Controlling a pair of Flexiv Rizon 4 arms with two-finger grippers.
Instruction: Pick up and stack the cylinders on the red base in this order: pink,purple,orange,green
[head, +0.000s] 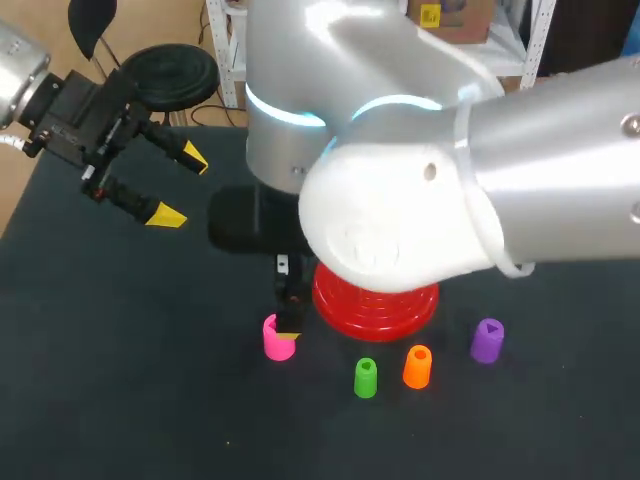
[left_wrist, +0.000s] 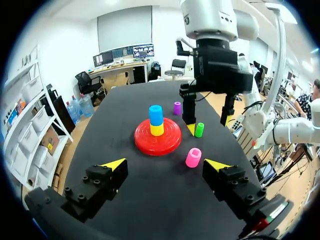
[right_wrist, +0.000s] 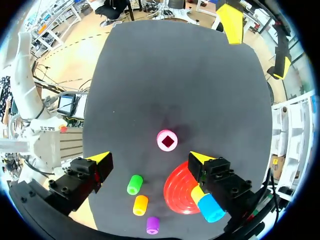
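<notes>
Red base (head: 380, 310) is mostly hidden in our head view behind our right arm (head: 400, 220). Our left wrist view shows a blue cylinder (left_wrist: 156, 114) stacked on a yellow cylinder (left_wrist: 157, 129) at its centre. Our right end effector (right_wrist: 150, 158) points straight down, fingers apart, over the pink cylinder (head: 278, 338) just left of the base. The green cylinder (head: 366, 378), orange cylinder (head: 417, 367) and purple cylinder (head: 487, 340) stand on the near side. Our left end effector (head: 180, 187) hangs far left above the tabletop (head: 120, 380), fingers spread and empty.
</notes>
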